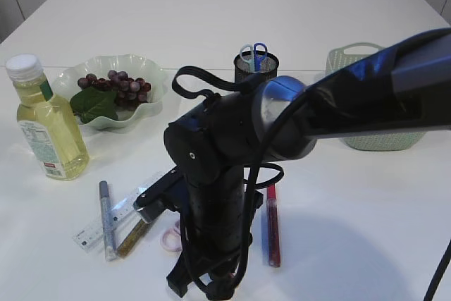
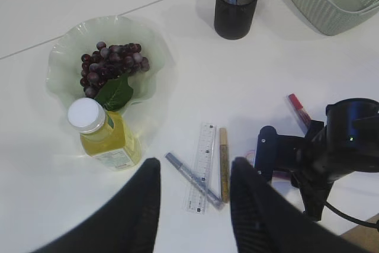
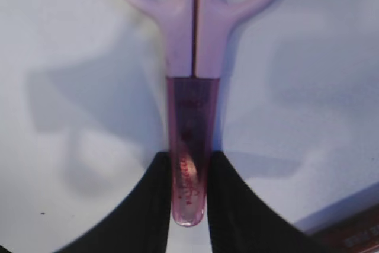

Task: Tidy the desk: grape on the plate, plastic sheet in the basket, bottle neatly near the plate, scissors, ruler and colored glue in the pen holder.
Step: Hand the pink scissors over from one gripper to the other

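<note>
Beside ruler (image 2: 202, 166), glue pens (image 2: 223, 163), right pincer (image 3: 189, 191) clamping pink scissors (image 3: 192, 57)

White worktop (image 1: 366, 230). Directly on it: green scalloped plate (image 1: 148, 114) rear left, bottle (image 1: 46, 121) upright just beside it, black mesh pen holder (image 1: 248, 70) centre rear, green basket (image 1: 394, 140) right. Front: clear ruler (image 2: 201, 167), 2 glue pens (image 2: 192, 179) and (image 2: 224, 164) touching or overlapping it, red glue pen (image 1: 272, 227), pink scissors (image 3: 195, 57).

pink scissors (image 3: 193, 39) | closed, sheathed | flat on desk
</note>
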You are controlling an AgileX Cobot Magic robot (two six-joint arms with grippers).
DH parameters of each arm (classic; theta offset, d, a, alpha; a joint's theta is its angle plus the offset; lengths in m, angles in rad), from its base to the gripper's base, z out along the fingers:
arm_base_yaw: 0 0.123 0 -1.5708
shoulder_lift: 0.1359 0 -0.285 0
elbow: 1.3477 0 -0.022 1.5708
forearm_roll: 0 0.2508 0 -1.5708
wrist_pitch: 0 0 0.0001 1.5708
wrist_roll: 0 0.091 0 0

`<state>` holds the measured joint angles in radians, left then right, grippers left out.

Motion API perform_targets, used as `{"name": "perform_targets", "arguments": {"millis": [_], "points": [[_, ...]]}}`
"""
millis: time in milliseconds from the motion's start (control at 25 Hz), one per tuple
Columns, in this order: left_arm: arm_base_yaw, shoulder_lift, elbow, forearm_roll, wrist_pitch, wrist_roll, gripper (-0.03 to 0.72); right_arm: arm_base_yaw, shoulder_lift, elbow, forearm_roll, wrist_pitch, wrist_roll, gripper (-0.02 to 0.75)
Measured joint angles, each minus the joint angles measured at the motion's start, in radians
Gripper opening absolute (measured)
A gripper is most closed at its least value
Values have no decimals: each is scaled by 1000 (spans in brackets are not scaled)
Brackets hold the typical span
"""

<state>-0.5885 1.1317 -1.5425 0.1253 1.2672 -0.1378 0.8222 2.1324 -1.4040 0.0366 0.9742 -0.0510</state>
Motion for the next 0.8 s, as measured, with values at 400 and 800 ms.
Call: {"name": "perform_targets", "arguments": {"millis": [400, 800], "points": [[0, 0, 0, 0, 0, 0, 290, 0, -46, 2, 14, 30, 9, 156], [0, 0, 0, -6, 0, -13, 290, 0, -68, 2, 4, 52, 51, 156]]}}
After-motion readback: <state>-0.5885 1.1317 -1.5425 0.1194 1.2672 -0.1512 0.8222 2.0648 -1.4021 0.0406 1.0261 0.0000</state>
